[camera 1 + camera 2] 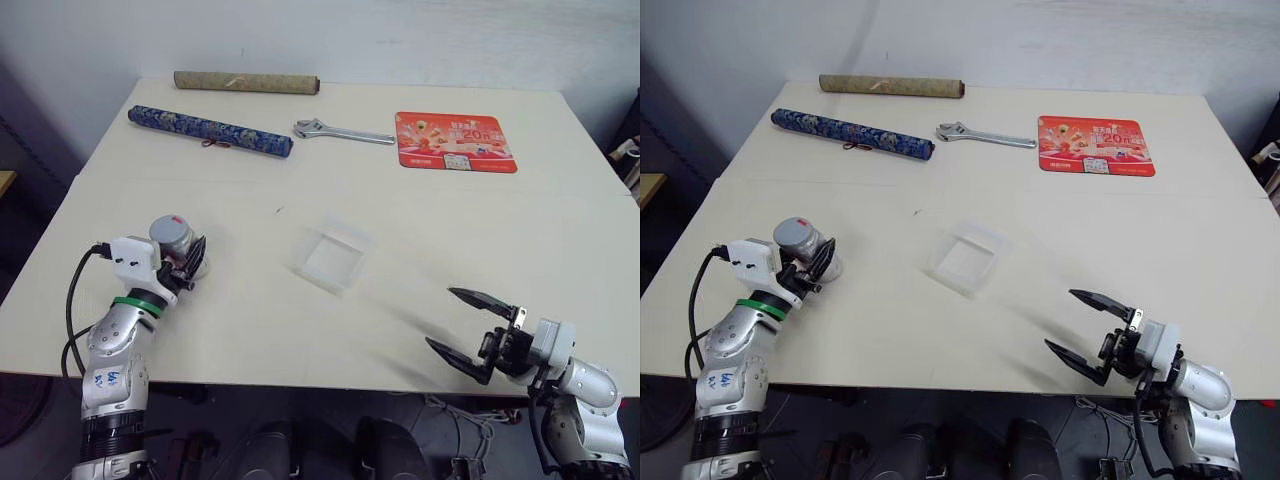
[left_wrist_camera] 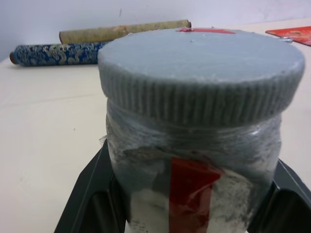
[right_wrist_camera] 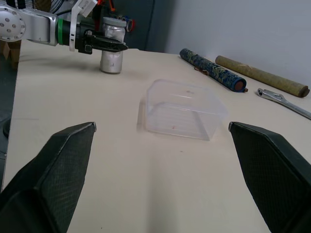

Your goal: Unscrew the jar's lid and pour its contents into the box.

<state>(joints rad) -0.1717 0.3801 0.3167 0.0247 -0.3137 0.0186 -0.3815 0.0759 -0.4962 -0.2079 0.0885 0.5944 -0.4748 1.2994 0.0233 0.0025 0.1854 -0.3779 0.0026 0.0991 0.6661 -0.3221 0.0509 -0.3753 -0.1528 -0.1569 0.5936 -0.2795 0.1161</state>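
Observation:
The jar stands upright on the table's left side, with a red-and-white label on its side. Its grey ribbed lid is screwed on. My left gripper is shut on the jar, one black finger pressed against each side of its body below the lid. The clear plastic box sits near the table's middle, to the right of the jar. My right gripper hovers open near the front right edge, pointing toward the box with nothing between its fingers. The contents are hidden behind the jar's cloudy wall.
Along the far side lie a tan roll, a blue patterned roll, a metal wrench and a red printed mat. The table's front edge runs just under my right hand.

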